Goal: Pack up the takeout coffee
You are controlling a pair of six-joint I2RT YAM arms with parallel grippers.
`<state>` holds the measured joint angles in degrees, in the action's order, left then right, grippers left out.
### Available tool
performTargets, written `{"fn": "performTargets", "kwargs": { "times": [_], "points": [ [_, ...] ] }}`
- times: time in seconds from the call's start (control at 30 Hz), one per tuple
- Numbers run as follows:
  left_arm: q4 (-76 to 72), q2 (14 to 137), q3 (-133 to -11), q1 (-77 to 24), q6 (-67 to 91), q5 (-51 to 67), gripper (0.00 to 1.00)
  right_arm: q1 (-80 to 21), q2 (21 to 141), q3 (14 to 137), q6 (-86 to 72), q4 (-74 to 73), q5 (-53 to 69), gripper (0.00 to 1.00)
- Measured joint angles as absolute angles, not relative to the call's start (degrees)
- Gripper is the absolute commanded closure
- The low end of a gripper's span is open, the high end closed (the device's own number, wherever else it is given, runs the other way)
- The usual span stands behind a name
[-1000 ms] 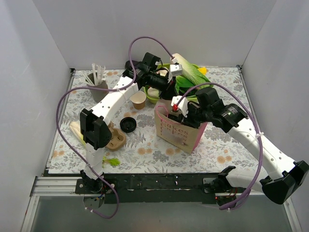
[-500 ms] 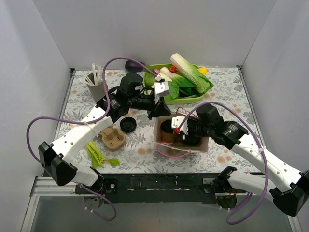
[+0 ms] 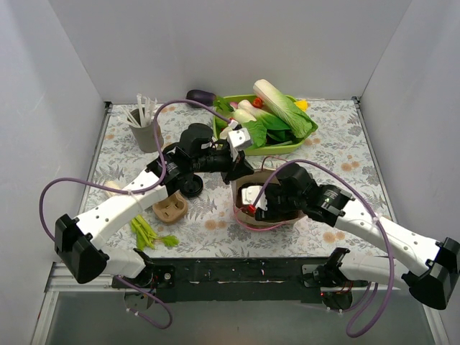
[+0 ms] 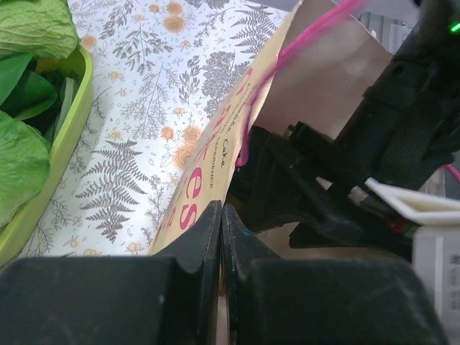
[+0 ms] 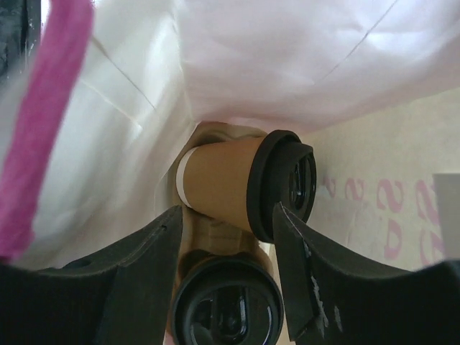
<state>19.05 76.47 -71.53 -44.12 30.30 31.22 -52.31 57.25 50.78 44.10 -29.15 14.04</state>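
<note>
A tan paper bag (image 3: pixel 235 198) with pink handles and pink lettering stands mid-table. In the right wrist view two takeout coffee cups with black lids are inside it. One (image 5: pixel 226 309) faces the camera lid-on. The other (image 5: pixel 223 185) lies tipped on its side on a brown pulp carrier (image 5: pixel 215 237). My right gripper (image 5: pixel 226 215) is inside the bag (image 5: pixel 302 65), open, its fingers on either side of the cup facing the camera without gripping it. My left gripper (image 4: pixel 221 215) is shut on the bag's rim (image 4: pixel 215 165). In the top view it (image 3: pixel 241 171) is at the bag's back left edge.
A loose black lid (image 3: pixel 190 185) and a brown pulp cup tray (image 3: pixel 170 208) lie left of the bag. A grey cup of white sticks (image 3: pixel 146 131) stands back left. A green tray of vegetables (image 3: pixel 267 118) is behind the bag. Celery lies front left.
My left gripper came from the back of the table to the bag's rim and shut on it. The bag now gapes open. My right gripper has gone lower into it.
</note>
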Motion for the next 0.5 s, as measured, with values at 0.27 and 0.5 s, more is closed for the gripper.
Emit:
{"fn": "performTargets", "kwargs": {
  "times": [0.27, 0.5],
  "points": [
    [17.52, 75.02, -69.97, -44.38, 30.48, 30.61, 1.0, -52.64, 60.62, 50.41, 43.38, -26.55, 12.56, 0.37],
    [17.5, 74.61, -69.73, -44.38, 30.5, 30.59, 1.0, -52.64, 62.7, 49.17, 42.52, -23.59, 11.18, 0.34]
  ]
}}
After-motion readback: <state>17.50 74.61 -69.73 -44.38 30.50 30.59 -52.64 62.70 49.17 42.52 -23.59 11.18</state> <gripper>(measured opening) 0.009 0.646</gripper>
